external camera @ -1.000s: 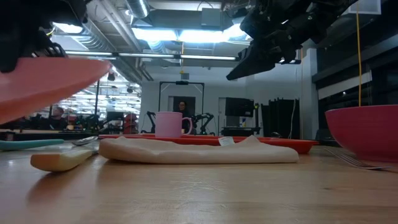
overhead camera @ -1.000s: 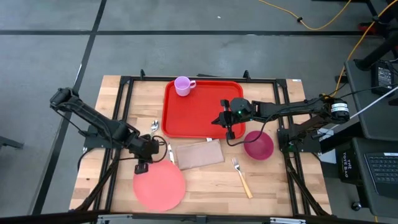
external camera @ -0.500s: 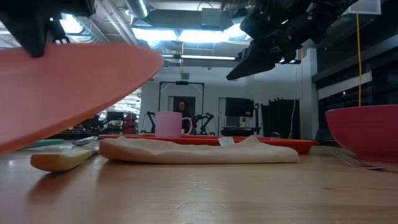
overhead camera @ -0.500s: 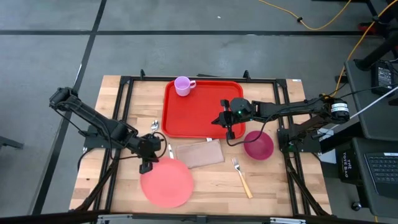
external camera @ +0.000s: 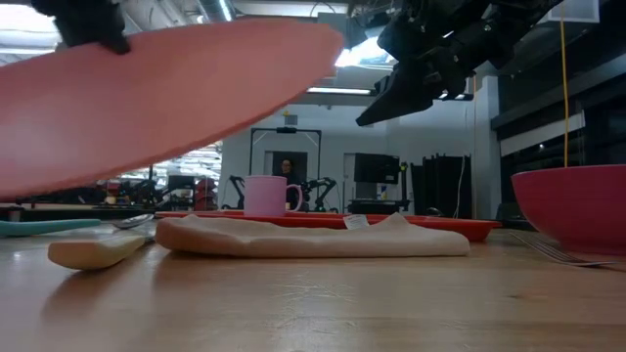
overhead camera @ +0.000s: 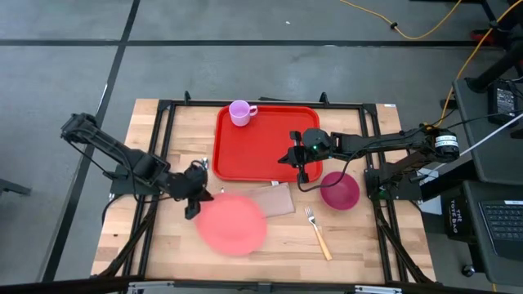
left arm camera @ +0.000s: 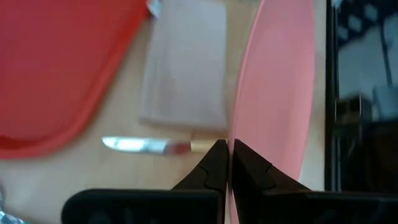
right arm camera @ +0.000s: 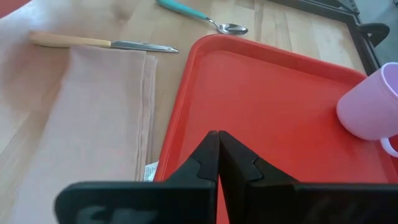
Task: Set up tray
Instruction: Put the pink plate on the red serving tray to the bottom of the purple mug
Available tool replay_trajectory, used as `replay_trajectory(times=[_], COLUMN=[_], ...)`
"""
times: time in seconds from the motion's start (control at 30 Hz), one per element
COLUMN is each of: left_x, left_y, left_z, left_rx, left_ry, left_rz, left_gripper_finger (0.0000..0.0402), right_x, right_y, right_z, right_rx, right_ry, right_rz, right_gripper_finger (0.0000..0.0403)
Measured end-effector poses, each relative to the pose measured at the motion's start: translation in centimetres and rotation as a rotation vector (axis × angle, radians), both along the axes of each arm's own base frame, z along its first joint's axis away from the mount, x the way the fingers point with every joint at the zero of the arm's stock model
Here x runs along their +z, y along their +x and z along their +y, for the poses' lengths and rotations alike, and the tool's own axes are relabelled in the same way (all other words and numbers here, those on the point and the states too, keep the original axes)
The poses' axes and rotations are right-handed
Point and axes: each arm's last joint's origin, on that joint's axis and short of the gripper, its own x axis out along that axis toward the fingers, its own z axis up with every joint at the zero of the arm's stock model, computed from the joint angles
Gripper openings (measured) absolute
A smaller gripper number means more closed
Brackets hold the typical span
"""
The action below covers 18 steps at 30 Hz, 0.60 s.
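Above table front: left gripper (overhead camera: 194, 189) pinches round pink plastic plate (overhead camera: 232, 222) by rim (thin edge hold); may slip, strike beige folded cloth napkin (overhead camera: 265, 198). Right gripper (overhead camera: 301, 170) closed, empty, over flat red plastic rectangular tray (overhead camera: 255, 147).

Both arms matte black, jointed links; right end effector (overhead camera: 301, 166) has a green indicator light just behind it and a black cable trailing off.

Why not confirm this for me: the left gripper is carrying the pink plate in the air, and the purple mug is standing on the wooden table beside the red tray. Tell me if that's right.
One thing is wrong. The purple mug stands on the red tray itself, in a far corner, not on the wooden table beside it; the high view shows this. The rest holds: the left gripper has its jaws shut on the rim of the pink plate, which is off the table.
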Motion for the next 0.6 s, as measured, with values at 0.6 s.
replay_trajectory(times=[0.6], left_x=[-1.0], left_y=[0.2], left_z=[2.5], left_rx=[0.483], left_ry=[0.148], left_rz=[-0.158], left_gripper_finger=[0.0002], right_x=[0.1], right_y=[0.1], right_z=[0.0], right_rx=[0.004], right_ry=[-0.006], right_rz=[-0.012], right_gripper_finger=[0.001])
